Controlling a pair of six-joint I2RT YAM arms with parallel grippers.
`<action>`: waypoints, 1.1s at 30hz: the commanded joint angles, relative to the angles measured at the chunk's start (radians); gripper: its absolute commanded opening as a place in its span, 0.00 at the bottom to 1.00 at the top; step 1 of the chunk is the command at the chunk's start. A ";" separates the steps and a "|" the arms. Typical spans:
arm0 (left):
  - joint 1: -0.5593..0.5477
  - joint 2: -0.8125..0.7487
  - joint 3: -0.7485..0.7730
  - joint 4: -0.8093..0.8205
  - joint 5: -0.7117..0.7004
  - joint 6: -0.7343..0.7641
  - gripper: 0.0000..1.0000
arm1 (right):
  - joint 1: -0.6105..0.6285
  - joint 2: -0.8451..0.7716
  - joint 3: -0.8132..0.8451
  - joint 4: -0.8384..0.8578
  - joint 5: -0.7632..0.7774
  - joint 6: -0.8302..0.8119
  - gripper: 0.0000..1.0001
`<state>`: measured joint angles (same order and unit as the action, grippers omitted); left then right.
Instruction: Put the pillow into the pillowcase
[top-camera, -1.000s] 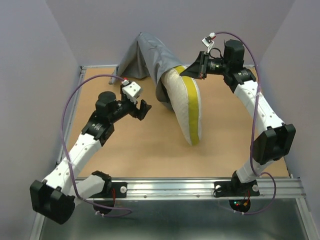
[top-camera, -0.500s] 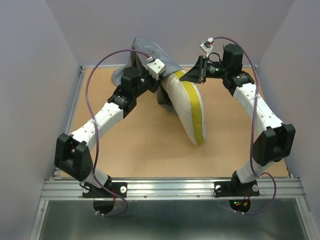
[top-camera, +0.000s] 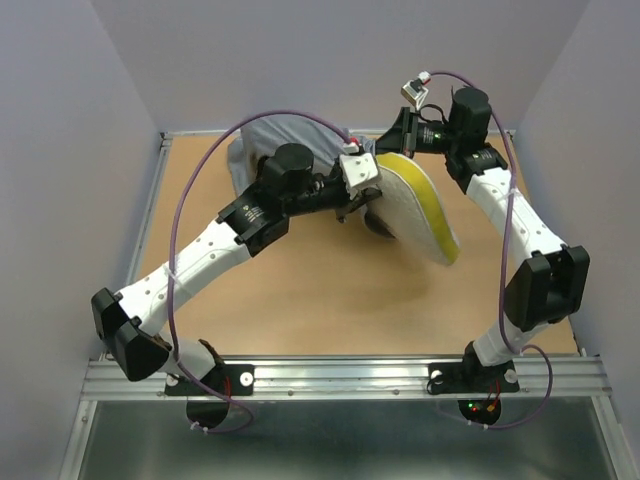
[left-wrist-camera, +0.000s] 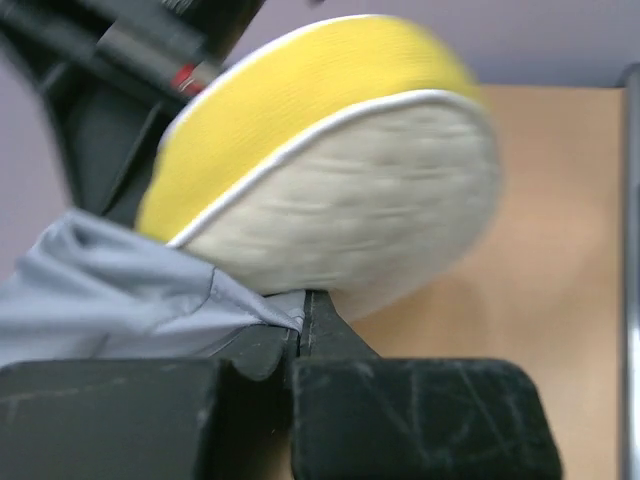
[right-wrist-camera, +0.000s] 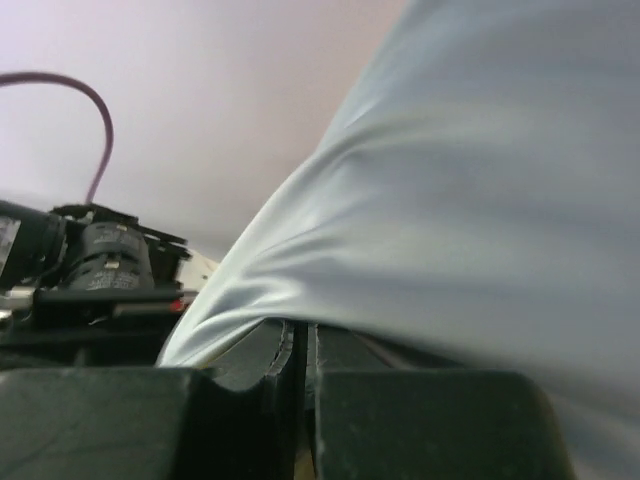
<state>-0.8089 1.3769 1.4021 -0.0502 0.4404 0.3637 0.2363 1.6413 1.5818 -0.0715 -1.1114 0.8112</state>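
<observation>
Left fingers (left-wrist-camera: 335, 345), reaching over the table (top-camera: 300, 290), are closed and pinch only a thin edge of the pillowcase (left-wrist-camera: 110, 290) just under the pillow (top-camera: 415, 205). The pillow stands tilted mid-table, largely outside the sack. Right fingers (right-wrist-camera: 340, 345), farther back, are closed on grey cloth.

Risk: the slight left pinch may slip under tension. The mouth would then collapse and the pillow drop out.

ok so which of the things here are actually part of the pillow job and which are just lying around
Part of the job:
pillow
pillowcase
left gripper, shut on the pillowcase edge
right gripper, shut on the pillowcase

Just there:
table
metal rail at the arm bases
</observation>
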 joint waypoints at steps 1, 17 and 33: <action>-0.073 -0.039 0.162 0.013 0.183 -0.114 0.00 | 0.011 -0.009 -0.075 0.477 -0.001 0.378 0.01; 0.123 0.482 0.819 -0.141 0.331 -0.312 0.00 | -0.055 0.103 -0.422 0.467 0.093 0.296 0.01; -0.009 0.516 0.904 -0.106 0.224 -0.384 0.00 | -0.055 0.210 -0.434 0.777 0.053 0.672 0.01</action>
<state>-0.7784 1.9331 2.2559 -0.3344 0.6758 0.0170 0.1799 1.7947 1.2381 0.6659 -1.0534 1.4528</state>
